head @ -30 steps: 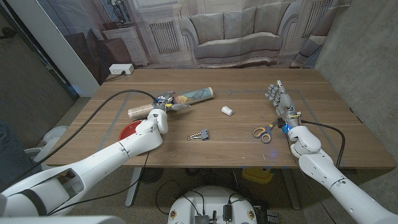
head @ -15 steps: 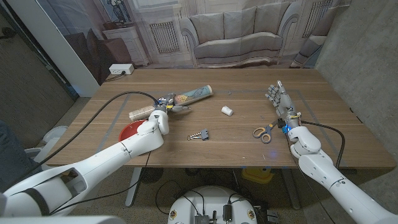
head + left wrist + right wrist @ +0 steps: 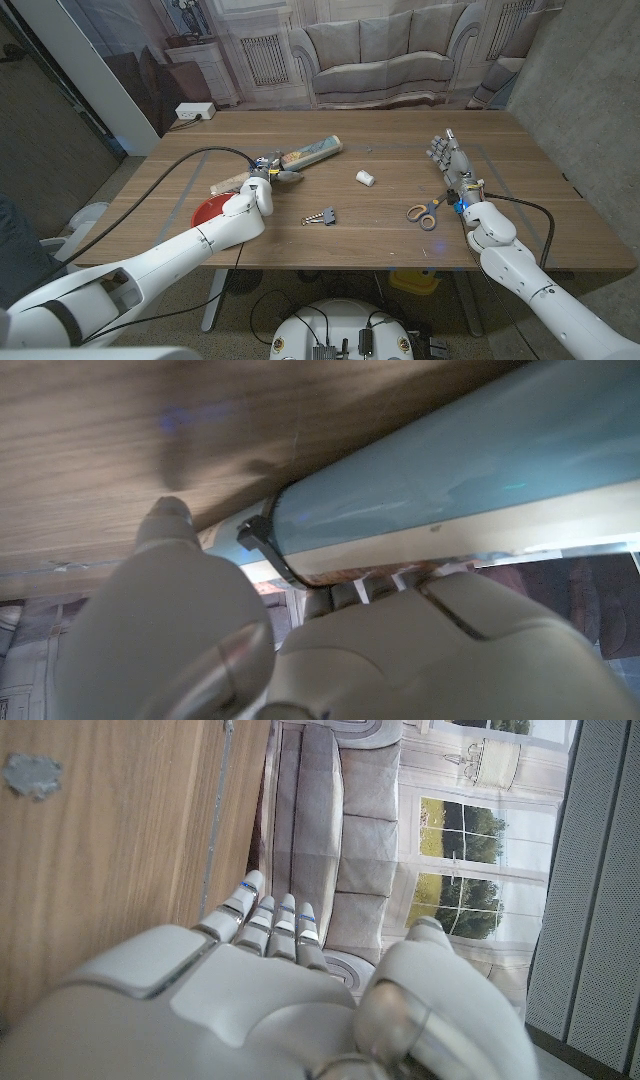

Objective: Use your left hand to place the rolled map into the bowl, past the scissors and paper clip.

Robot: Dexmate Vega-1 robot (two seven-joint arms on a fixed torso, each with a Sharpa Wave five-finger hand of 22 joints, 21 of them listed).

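No brand, label or writing can be read on anything here; the map (image 3: 277, 163) carries a printed pattern of pale blue and tan, too small to make out, and the left wrist view shows its blue surface (image 3: 450, 470) with a cream band and a dark ring near one end. The map lies slanted on the left half of the table (image 3: 400, 220), its far end toward the middle; the left hand (image 3: 268, 172) grips it around the middle, fingers wrapped round the roll, though I cannot tell whether the roll is lifted or touching the wood. The bowl (image 3: 208, 211), red, sits near the front left edge, partly hidden by the left forearm, just beside the map's near end. The clip (image 3: 321, 216), a dark binder type, lies near the table's centre, right of the left hand; the scissors (image 3: 425, 211), with orange handles, lie further right, just beside the right hand (image 3: 450, 160). That hand is held in the air above the table with its fingers (image 3: 270, 920) straight and slightly apart, holding nothing. A small white cylinder (image 3: 365, 178) sits between the map and the scissors. The table is brown wood grain with faint grey tape lines; a black cable (image 3: 160, 180) crosses its left side. Behind hangs a backdrop (image 3: 380, 50) printed with a grey sofa and panelled walls; the right wall is bare concrete.
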